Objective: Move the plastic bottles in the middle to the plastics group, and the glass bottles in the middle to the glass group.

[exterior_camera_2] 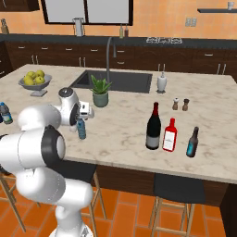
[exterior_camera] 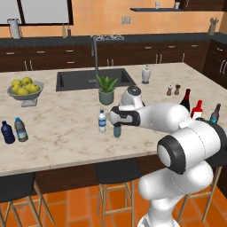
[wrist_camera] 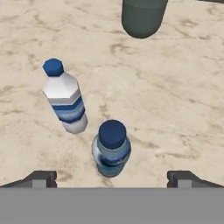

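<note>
The pincer (wrist_camera: 112, 177) hung above the marble island counter (exterior_camera: 62, 128) with its jaws spread wide and nothing between them. In the hand view its 2 dark fingertips (wrist_camera: 40, 178) stood far apart at the bottom edge. Directly beneath it, centred between those tips, stood the teal-blue bottle (wrist_camera: 111, 148), upright with its blue cap toward the camera; nothing touched it. Just beside that one, off the pincer's left tip in the hand view, stood the clear whitish bottle (wrist_camera: 64, 101) with a blue band. Ahead of the pincer sat the grey plant pot (wrist_camera: 142, 16).

The tall dark wine bottle (exterior_camera_2: 153, 126) stood well off to the pincer's right, just beside the squat red bottle (exterior_camera_2: 170, 135) and near the slim dark teal bottle (exterior_camera_2: 192, 142). Far to the pincer's left, near the counter's edge, stood the dark navy bottle (exterior_camera: 7, 132) and the greyish clear bottle (exterior_camera: 20, 129), side by side.
</note>
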{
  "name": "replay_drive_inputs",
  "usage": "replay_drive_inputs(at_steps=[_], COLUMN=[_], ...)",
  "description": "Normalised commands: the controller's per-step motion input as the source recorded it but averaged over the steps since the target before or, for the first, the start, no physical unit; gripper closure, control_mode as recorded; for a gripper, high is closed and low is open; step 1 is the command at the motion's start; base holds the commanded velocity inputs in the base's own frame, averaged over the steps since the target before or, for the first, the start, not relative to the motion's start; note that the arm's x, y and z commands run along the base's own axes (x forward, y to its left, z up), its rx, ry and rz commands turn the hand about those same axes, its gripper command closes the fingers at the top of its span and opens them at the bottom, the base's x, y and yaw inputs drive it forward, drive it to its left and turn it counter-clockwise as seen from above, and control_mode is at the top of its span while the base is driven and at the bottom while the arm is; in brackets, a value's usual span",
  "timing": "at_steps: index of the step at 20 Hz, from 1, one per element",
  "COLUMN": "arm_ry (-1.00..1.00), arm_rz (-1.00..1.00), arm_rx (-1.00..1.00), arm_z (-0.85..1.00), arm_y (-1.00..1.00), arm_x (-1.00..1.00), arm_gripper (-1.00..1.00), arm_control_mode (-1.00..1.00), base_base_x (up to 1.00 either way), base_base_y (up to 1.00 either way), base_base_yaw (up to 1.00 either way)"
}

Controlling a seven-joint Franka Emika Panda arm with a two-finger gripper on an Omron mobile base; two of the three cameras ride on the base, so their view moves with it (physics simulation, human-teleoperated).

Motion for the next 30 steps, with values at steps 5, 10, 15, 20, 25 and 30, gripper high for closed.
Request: replay_drive_inputs(at_steps=[5, 10, 15, 20, 25, 30], arm_ry=[0.0, 0.0, 0.0, 0.0, 0.0, 0.0], arm_rz=[0.0, 0.0, 0.0, 0.0, 0.0, 0.0], arm_rx=[0.0, 0.0, 0.0, 0.0, 0.0, 0.0], arm_z=[-0.16, -0.09, -0.09, -0.16, -0.03, -0.06], arm_y=[0.03, 0.0, 0.0, 0.0, 0.0, 0.0], arm_x=[0.02, 0.14, 0.13, 0.07, 0.14, 0.1], arm_gripper=[-1.0, -1.0, -1.0, -1.0, -1.0, -1.0], arm_control_mode=[-1.0, -1.0, -1.0, -1.0, -1.0, -1.0], base_base_x=[0.0, 0.0, 0.0, 0.0, 0.0, 0.0], base_base_y=[0.0, 0.0, 0.0, 0.0, 0.0, 0.0], base_base_yaw=[0.0, 0.0, 0.0, 0.0, 0.0, 0.0])
